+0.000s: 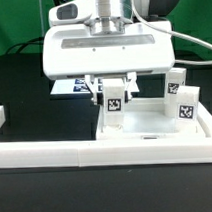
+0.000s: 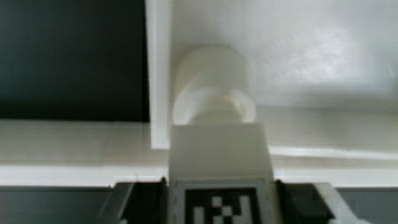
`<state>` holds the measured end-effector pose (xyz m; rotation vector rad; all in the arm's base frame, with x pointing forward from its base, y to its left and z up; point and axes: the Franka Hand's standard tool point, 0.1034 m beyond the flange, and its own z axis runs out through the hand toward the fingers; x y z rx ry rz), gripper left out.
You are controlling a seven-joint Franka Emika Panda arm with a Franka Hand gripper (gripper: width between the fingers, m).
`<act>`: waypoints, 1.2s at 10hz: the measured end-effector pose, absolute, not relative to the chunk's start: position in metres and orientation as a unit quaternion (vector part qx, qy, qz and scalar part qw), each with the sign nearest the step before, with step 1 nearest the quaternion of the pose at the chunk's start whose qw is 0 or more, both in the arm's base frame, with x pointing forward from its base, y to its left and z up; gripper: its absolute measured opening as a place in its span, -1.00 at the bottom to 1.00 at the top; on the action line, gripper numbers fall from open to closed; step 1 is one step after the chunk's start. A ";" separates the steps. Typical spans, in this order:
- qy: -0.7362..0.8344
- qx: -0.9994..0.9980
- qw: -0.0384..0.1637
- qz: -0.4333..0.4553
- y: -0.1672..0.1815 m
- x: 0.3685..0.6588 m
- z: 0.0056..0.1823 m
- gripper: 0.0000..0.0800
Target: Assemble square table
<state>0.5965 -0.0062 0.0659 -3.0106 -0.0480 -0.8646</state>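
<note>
Square table top, white w/ raised rim, lies on the black table surface towards the exterior view's right, its near edge right against the long low white border wall that runs across the front. At the top's near corner on the exterior view's left, one leg block stands upright, tag facing the camera, and it looks set in or on that corner; exact seating can't be told. Two more leg blocks stand upright at the far side on the exterior view's right, close together, one behind the other, tags also facing out. A 4th block isn't made out.

Gripper hangs tilted over the corner leg block, wide white body above, two short fingers either side of the block's upper part. Fingers look pressed onto the leg block, pinching it. Wrist view agrees: leg block fills the centre, tagged face near the cam, rounded white end further off, w/ dark finger pads at each flank of the tagged face. Beyond it, white tray surface and a rim line, black table to one side.

Behind the gripper, the marker board lies flat, partly hidden by the fingers
</note>
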 end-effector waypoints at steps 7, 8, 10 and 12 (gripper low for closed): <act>-0.013 -0.962 0.009 -0.274 -0.005 0.600 0.066 -0.08; -0.013 -0.962 0.009 -0.274 -0.005 0.600 0.065 0.36; -0.013 -0.962 0.009 -0.273 -0.005 0.600 0.065 0.57; -0.013 -0.962 0.009 -0.273 -0.005 0.600 0.065 0.61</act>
